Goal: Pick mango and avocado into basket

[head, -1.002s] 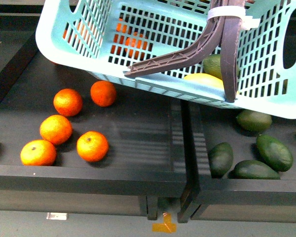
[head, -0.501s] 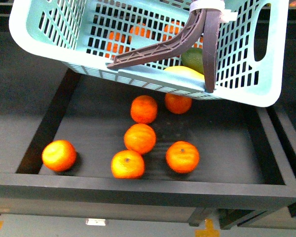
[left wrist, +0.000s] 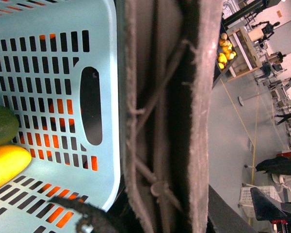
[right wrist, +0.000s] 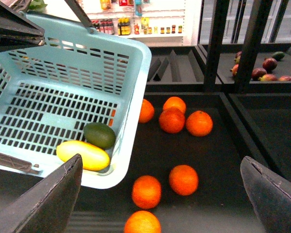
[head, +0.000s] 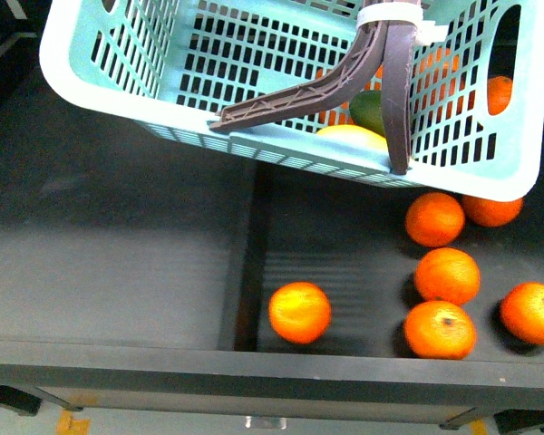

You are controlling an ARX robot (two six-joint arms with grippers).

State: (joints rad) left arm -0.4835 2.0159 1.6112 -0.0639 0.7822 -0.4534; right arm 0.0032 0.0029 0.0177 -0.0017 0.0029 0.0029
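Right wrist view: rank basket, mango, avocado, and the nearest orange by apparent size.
1. basket, by far the largest.
2. mango.
3. avocado, shorter than the mango.
The nearest orange is cut off by the frame edge and closer to the camera, so I won't rank it against the avocado.

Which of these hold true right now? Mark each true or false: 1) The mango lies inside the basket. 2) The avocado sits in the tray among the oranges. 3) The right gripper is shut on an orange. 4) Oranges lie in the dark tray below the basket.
1) True. The mango lies on the floor of the basket.
2) False. The avocado is inside the basket, right beside the mango.
3) False. The right gripper is open and holds nothing.
4) True. Several oranges lie in the dark tray under the basket.
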